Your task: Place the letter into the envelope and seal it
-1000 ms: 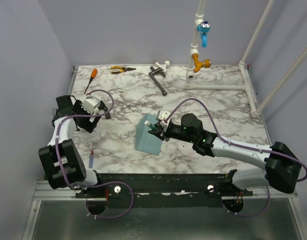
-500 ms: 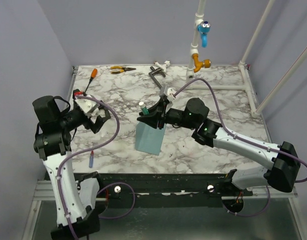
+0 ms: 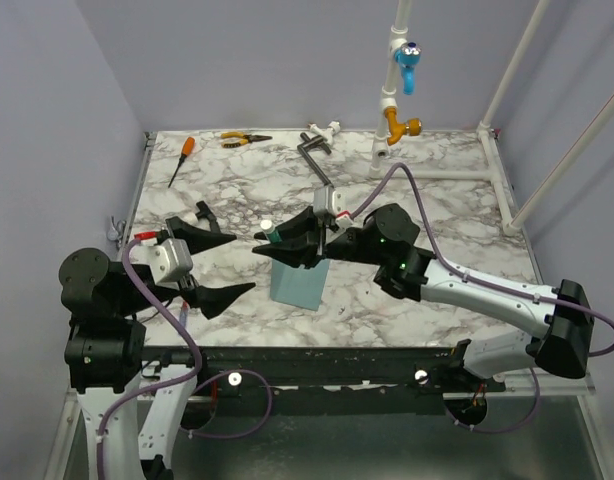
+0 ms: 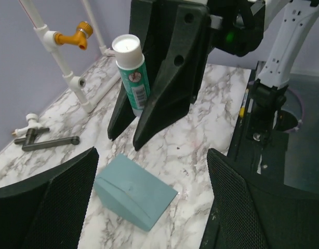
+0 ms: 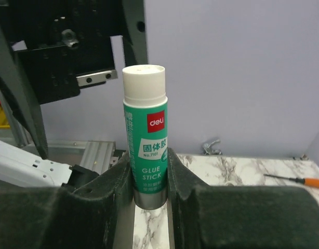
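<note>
Grips the glue stick (image 5: pixel 144 135) upright by its base in narrow right jaws, raised near the envelope (image 3: pixel 295 283) that stands on the counter (image 3: pixel 417 200), with left jaws spread wide and empty, facing it. Shows no letter, so cannot tell whether it is inside. Risks tilting or yanking the stick loose if the left jaws close off-centre on its cap

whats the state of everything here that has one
left pincer: open, empty
right pincer: shut on glue stick
glue stick: capped, held off the table
envelope: standing tented on table
</note>
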Robot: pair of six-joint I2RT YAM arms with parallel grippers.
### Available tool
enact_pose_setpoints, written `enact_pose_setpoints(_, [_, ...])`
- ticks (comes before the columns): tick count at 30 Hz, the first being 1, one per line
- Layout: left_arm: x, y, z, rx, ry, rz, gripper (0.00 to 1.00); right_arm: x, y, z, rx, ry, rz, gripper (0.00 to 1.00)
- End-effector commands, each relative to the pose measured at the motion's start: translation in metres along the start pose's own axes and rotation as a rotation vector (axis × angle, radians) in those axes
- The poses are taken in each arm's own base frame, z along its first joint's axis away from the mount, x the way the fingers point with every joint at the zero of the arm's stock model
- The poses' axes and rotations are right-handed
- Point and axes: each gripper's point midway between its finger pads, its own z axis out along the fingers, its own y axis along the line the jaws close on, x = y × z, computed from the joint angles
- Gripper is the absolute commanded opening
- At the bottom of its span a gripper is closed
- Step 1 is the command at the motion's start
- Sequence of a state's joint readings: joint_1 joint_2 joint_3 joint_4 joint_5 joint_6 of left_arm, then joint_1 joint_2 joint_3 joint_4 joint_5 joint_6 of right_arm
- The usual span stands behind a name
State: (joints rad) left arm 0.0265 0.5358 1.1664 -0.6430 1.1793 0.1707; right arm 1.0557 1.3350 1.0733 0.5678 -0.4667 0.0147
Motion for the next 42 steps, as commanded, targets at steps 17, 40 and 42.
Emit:
enact_pose_setpoints(17, [-0.032, 0.007, 0.021, 0.046, -0.132, -0.186, 0.60, -0.015, 0.026, 0.033, -0.084, -0.057, -0.191, 0.01])
enact_pose_setpoints(40, [-0.040, -0.003, 0.024, 0.102, -0.174, -0.225, 0.44, -0.021, 0.053, 0.043, -0.218, -0.091, -0.173, 0.01])
enact_pose_setpoints(42, [-0.040, -0.006, 0.024, 0.114, -0.173, -0.225, 0.44, -0.020, 0.055, 0.044, -0.227, -0.092, -0.168, 0.01])
